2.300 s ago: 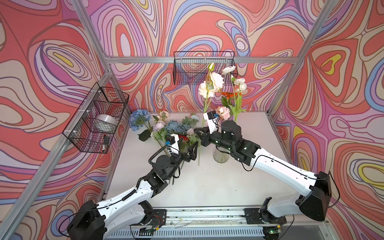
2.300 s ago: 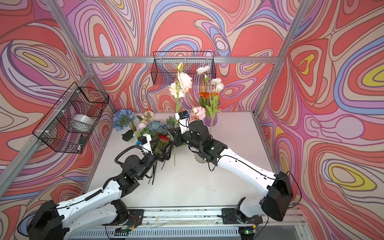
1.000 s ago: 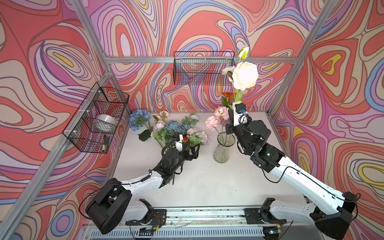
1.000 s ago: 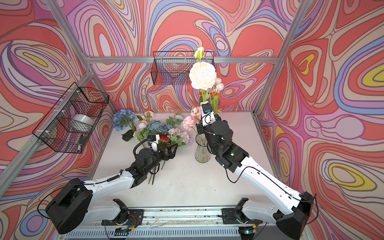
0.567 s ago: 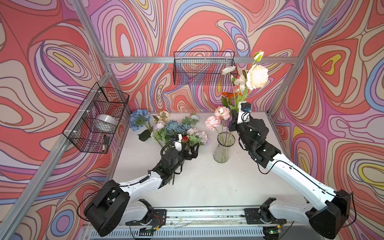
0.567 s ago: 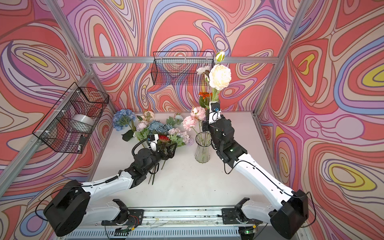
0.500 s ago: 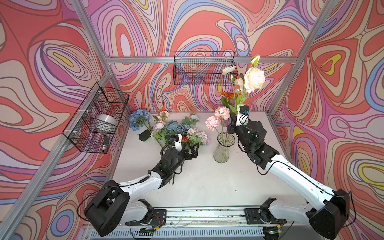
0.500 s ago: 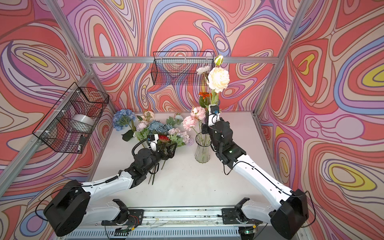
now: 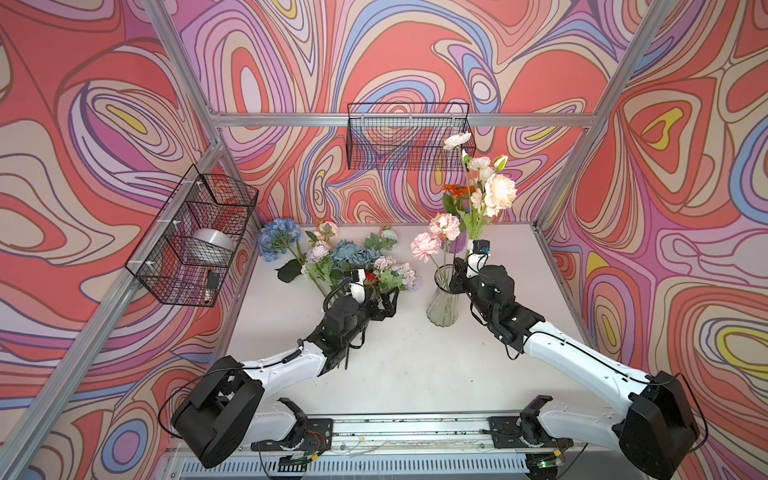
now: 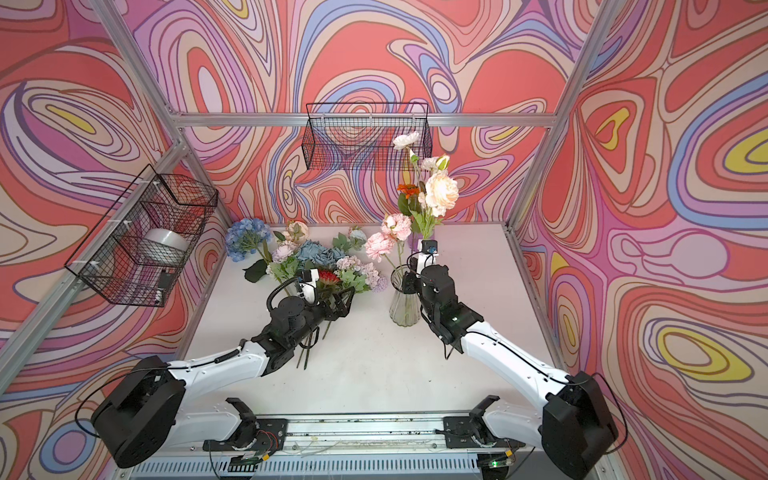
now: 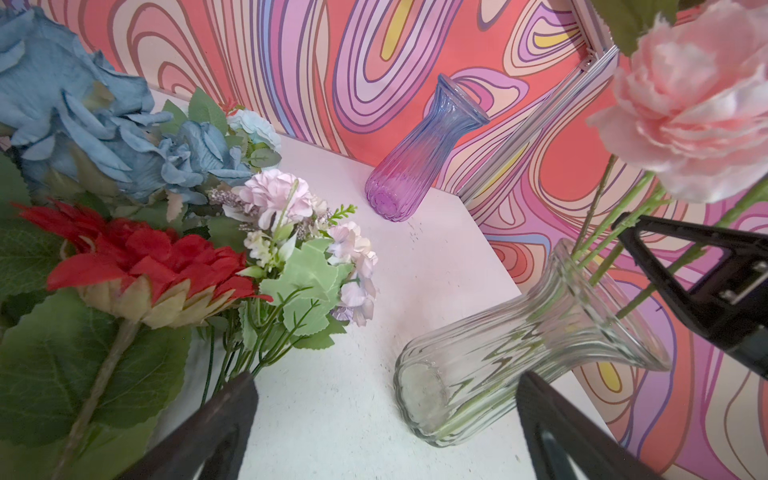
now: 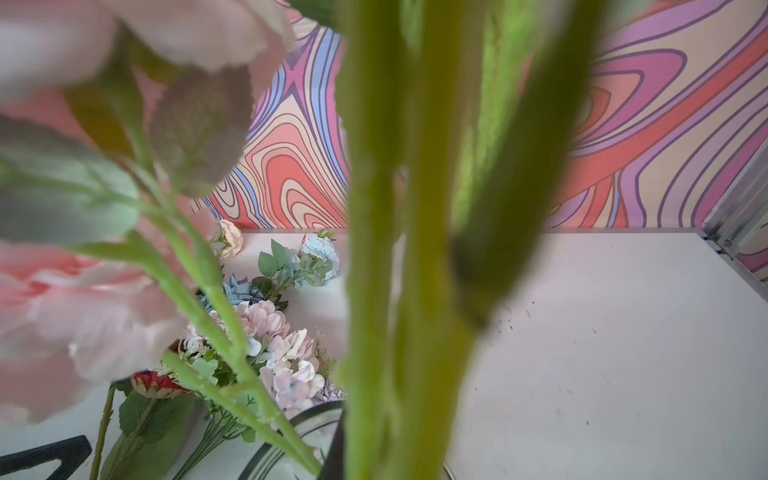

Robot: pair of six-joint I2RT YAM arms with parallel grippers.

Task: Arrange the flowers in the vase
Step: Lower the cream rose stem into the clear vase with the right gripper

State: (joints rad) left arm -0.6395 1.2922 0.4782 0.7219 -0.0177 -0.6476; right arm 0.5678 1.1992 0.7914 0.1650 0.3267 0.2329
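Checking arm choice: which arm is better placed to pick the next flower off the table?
Left. The left end effector is open at the pile; the right end effector is shut on the peach flower at the vase.

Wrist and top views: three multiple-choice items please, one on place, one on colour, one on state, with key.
1. Where is the red flower?
A. in the clear vase
B. lying on the table
C. in a wire basket

2. What colour is the back vase, near the wall?
A. purple
B. green
C. black

3. The left gripper is:
A. shut on a stem
B. out of view
C. open and empty

Key:
B, it lies flat among the loose sprays on the tabletop.
A, its glass is purple, shading to blue at the neck.
C, its jaws stand wide apart with nothing between them.
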